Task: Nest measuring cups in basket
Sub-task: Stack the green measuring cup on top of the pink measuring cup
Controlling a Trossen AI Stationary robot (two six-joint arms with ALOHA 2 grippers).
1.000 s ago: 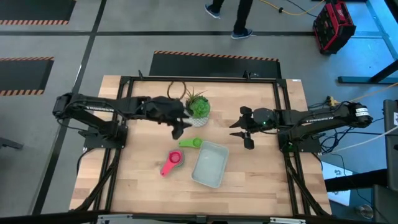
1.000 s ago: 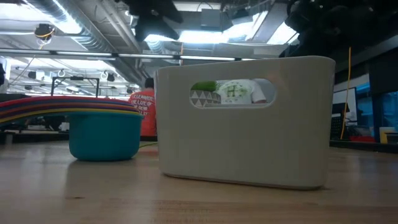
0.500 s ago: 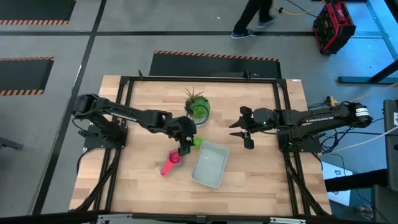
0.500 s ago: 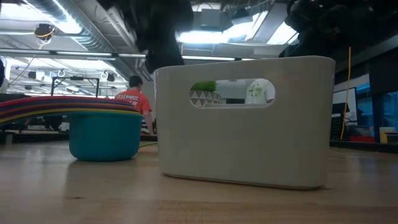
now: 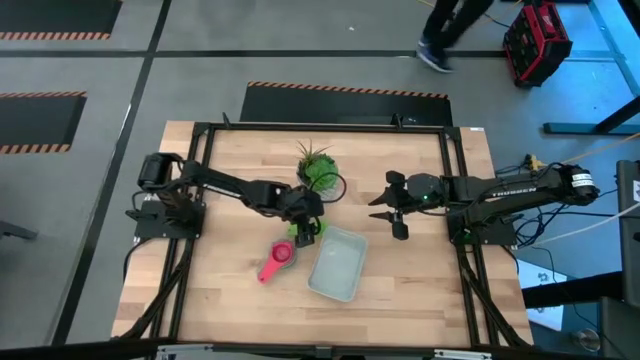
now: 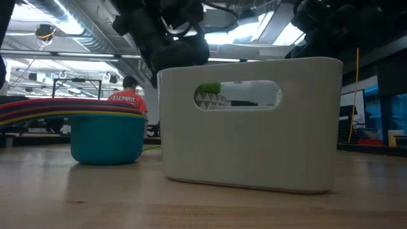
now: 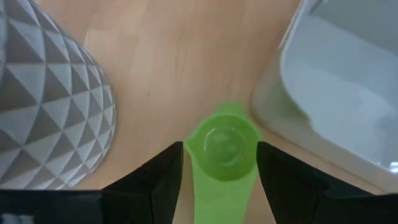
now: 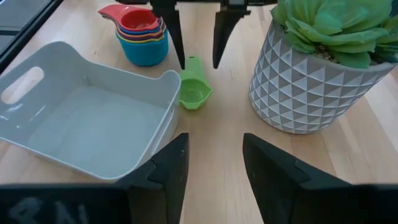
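Green plastic sits right between the fingers of your left pincer: the small green measuring cup lies on the wooden table, with the two fingers standing apart either side of its handle and not yet closed on it. The cup rests just beside the near corner of the pale basket, between it and the white patterned plant pot.

Judging by its look, the cup is light, stiff and smooth, so it could skate across the wood or twist if you pinch it off-centre. The flat handle is your best hold; the round bowl would likely squirt out.

Further out, the other cups already sit nested in a stack, a teal one at the bottom and a red one showing on top, with a pink handle pointing away. That stack stands on the table beside the basket, not in it, and the basket is empty.

Your right pincer waits well apart on the other side of the table, fingers open, holding nothing.

From table height the basket wall hides all but a thin sliver of the green cup, and only dark arm parts show above it. How many cups are in the stack is hard to count from here.
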